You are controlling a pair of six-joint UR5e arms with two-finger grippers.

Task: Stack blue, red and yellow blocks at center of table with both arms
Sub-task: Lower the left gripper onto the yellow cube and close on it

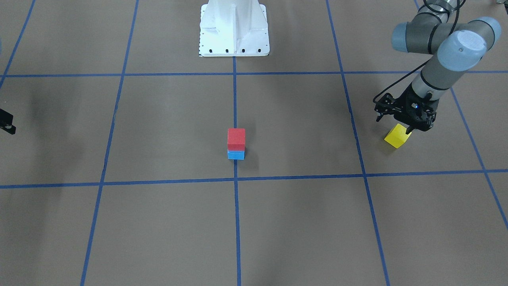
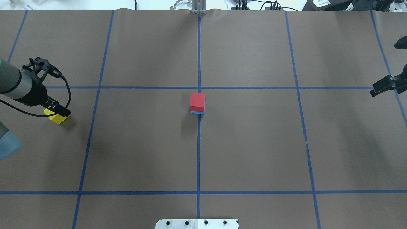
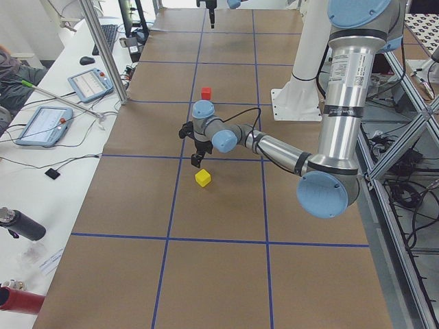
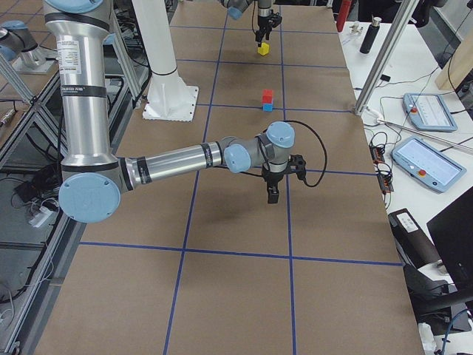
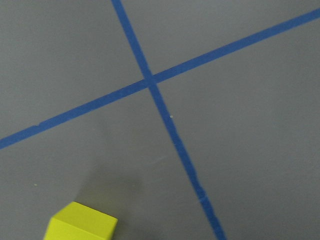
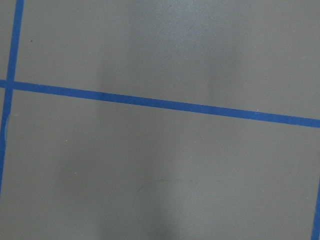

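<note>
Tool of left arm (image 1: 416,127) hovers just above yellow block (image 1: 397,136); its width cannot be told.

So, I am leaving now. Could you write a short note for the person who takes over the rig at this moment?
Left gripper: just above the yellow block, which lies on the table at the robot's left; jaws unclear.
Right gripper: holds nothing, out at its own side; jaws unclear.
Done: red block sits on blue block at centre.
Left to do: pick up yellow, set it on red.
</note>
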